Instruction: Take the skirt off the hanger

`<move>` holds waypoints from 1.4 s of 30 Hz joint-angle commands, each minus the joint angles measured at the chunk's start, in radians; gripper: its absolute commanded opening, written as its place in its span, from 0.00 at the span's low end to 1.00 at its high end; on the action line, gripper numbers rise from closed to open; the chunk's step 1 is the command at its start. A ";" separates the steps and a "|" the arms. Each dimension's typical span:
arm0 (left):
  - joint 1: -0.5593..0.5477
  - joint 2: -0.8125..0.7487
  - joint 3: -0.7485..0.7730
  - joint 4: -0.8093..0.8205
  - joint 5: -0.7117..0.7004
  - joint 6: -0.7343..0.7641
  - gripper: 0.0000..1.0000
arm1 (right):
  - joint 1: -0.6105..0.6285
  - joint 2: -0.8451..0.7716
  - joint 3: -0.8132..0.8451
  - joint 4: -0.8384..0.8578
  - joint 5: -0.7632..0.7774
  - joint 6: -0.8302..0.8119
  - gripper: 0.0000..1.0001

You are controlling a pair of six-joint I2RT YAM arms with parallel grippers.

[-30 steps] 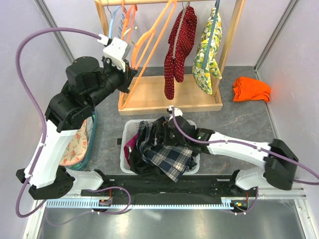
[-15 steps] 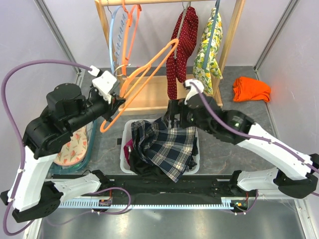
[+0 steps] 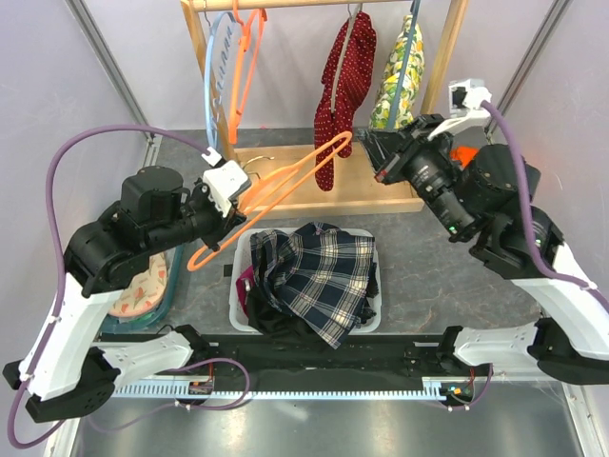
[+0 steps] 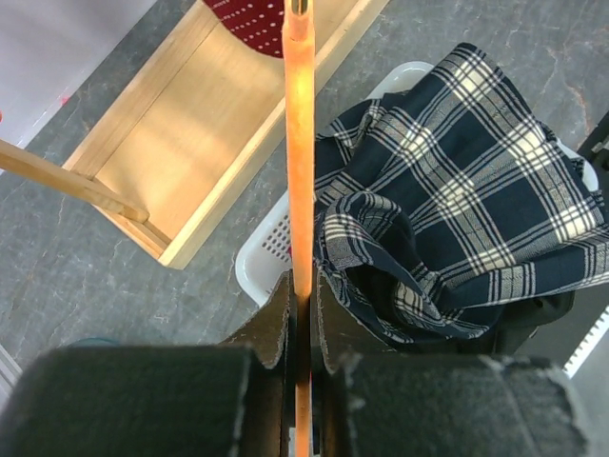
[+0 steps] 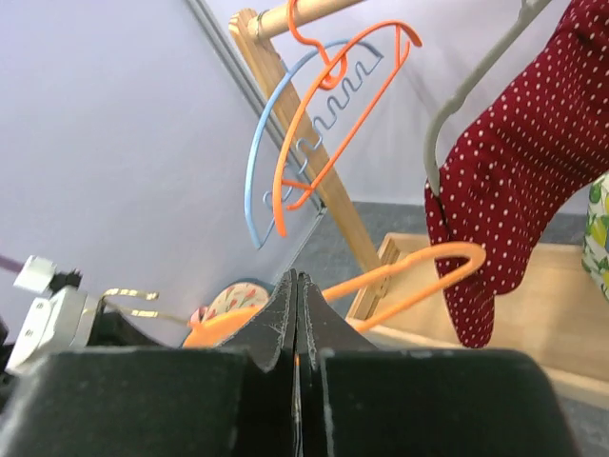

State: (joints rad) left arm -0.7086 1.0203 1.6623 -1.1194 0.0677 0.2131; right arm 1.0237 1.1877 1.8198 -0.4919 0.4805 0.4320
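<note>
Top view: fixed high behind rig, looking steeply down; you get whole workspace. Left wrist: close, looking down along hanger (image 4: pixel 299 143) onto skirt (image 4: pixel 457 209). Right wrist: raised, tilted slightly down at rack (image 5: pixel 343 214). All 3 share hanger.

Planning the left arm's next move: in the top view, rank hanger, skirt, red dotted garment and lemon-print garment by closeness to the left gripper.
1. hanger, clamped in the left gripper.
2. skirt, in the basket, lower right.
3. red dotted garment, hanging farther back.
4. lemon-print garment, hanging right of it.
</note>
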 commanded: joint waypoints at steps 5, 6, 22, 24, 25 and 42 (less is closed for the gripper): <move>0.000 -0.015 0.082 0.000 0.095 0.048 0.02 | 0.001 0.124 -0.016 0.157 0.015 -0.084 0.00; 0.000 -0.017 0.097 -0.005 0.121 0.049 0.02 | 0.001 0.131 -0.014 0.159 0.009 -0.084 0.00; 0.000 0.003 0.315 -0.017 0.175 0.028 0.02 | -0.001 0.081 -0.186 0.147 0.055 -0.035 0.00; 0.000 0.015 0.355 -0.013 0.188 0.003 0.02 | -0.001 0.078 -0.204 0.150 0.056 -0.021 0.00; 0.000 0.020 0.367 -0.011 0.191 -0.003 0.02 | -0.001 0.078 -0.215 0.154 0.055 -0.019 0.00; 0.015 -0.031 0.309 0.064 -0.274 -0.049 0.02 | -0.001 -0.092 -0.235 0.104 0.227 -0.049 0.98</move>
State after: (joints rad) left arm -0.7017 1.0100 2.0094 -1.1866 0.0250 0.2047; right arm 1.0237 1.1843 1.5978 -0.3840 0.6300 0.3855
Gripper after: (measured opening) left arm 0.056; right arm 0.955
